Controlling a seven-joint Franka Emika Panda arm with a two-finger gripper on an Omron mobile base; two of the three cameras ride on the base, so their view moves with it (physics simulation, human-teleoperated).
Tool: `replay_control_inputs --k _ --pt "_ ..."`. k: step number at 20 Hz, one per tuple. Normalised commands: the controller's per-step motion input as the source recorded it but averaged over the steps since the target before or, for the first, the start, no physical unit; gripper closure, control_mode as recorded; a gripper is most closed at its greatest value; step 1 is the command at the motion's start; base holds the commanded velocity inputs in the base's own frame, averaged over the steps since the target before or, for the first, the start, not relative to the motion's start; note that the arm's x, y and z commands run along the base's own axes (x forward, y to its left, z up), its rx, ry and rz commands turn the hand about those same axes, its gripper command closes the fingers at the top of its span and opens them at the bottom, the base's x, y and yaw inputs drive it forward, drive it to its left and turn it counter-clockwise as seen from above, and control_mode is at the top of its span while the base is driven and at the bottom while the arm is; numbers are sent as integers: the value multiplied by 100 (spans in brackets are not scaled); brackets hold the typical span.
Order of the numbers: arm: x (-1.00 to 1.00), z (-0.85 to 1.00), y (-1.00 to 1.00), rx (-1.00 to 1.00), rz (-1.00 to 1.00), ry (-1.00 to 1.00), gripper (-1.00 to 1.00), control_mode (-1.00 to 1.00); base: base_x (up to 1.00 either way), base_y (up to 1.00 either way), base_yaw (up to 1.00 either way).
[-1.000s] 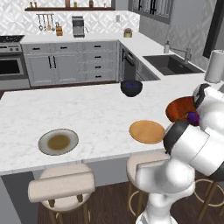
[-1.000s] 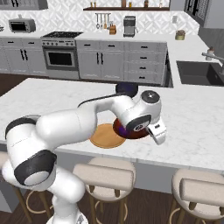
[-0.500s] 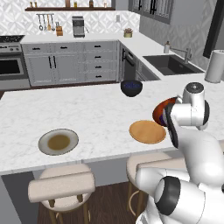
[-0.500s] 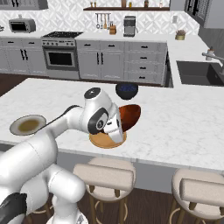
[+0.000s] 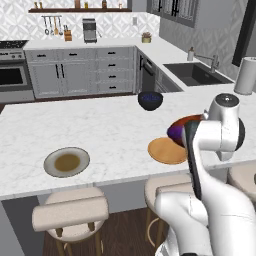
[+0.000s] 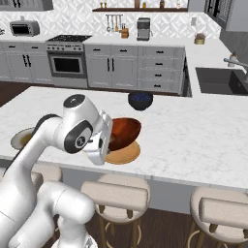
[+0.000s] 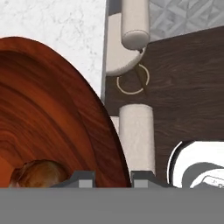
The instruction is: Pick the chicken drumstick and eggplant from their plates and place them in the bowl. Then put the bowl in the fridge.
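The red-orange bowl [image 6: 124,132] is up off the counter at the robot's hand, with the chicken drumstick [image 7: 37,173] and the purple eggplant [image 5: 176,132] inside it, so both plates, the grey one [image 5: 66,162] and the wooden one [image 5: 167,150], are bare now. The gripper [image 7: 112,179] has its two tips close together on the bowl's rim, holding it. I think the job left is to carry the bowl to the fridge.

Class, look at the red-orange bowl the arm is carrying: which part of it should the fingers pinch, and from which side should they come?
Grip the thin rim of the red-orange bowl, one of the fingers inside the wall and one outside, coming over the edge. The body looks too wide and rounded to span, and the chicken drumstick lies deep inside, clear of the rim.
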Motion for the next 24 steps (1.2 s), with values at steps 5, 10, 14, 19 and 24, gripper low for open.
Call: replay_control_inputs --k 5,10,14,19,24 --pt "-61 18 57 15 -5 -8 100 -100 0 0 0" --pt "-60 15 75 1 -3 -3 100 -100 0 0 0" --pt "-30 6 45 2 -4 0 100 -100 0 0 0" --pt "4 -2 7 9 0 -2 100 -100 0 0 0" --pt "42 -30 0 1 0 -10 100 -100 0 0 0"
